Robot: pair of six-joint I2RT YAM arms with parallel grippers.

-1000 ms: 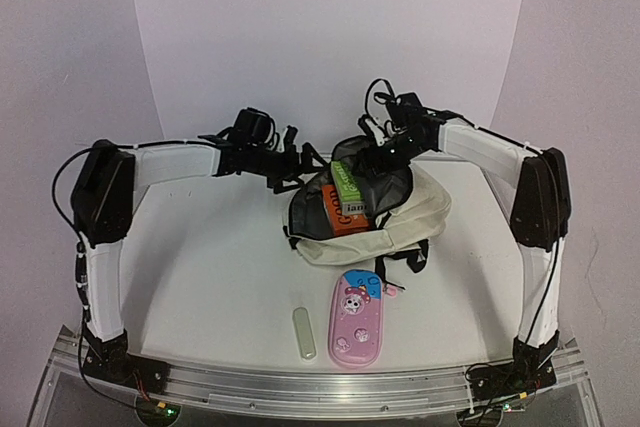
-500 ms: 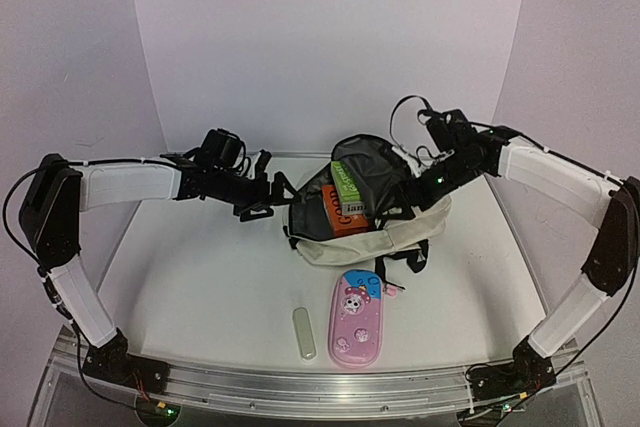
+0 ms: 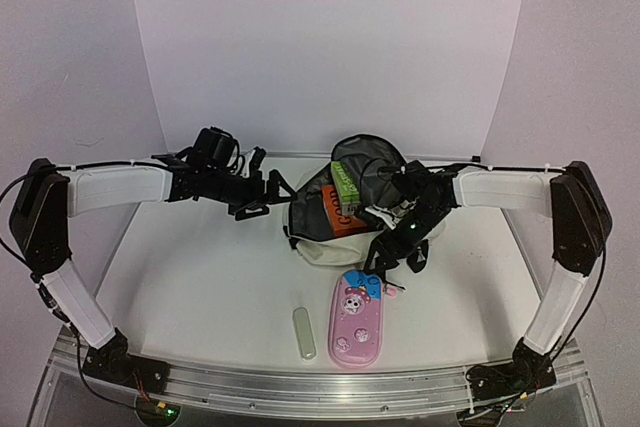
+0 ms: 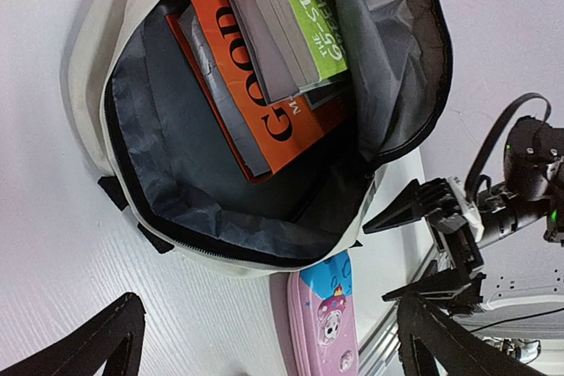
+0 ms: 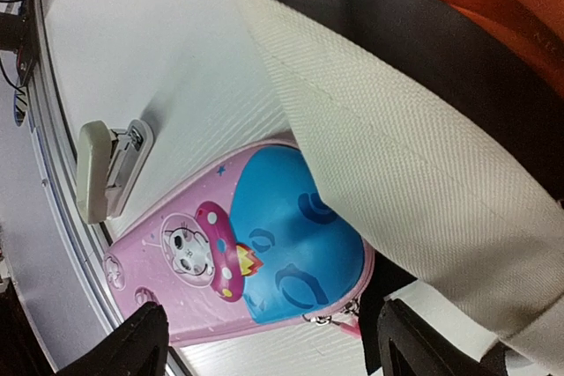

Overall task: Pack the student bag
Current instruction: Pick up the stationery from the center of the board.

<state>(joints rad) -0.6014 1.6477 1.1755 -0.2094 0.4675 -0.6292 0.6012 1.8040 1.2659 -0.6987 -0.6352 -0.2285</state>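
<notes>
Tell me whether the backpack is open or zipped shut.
Open: the backpack gapes wide, showing grey lining and books inside.

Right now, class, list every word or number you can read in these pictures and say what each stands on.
"GOOD": on the orange book inside the student bag; the smaller line below begins "M", the rest hidden.
"STOREY", and a cut-off "EHOUS": on the green book.
Pink pencil case: cartoon figures only, no words.
Top view: the book lettering is too small to read.

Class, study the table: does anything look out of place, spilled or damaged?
Nothing is spilled or damaged. The pencil case and stapler lie outside the open bag, the case's blue end partly hidden by the bag's edge.
</notes>
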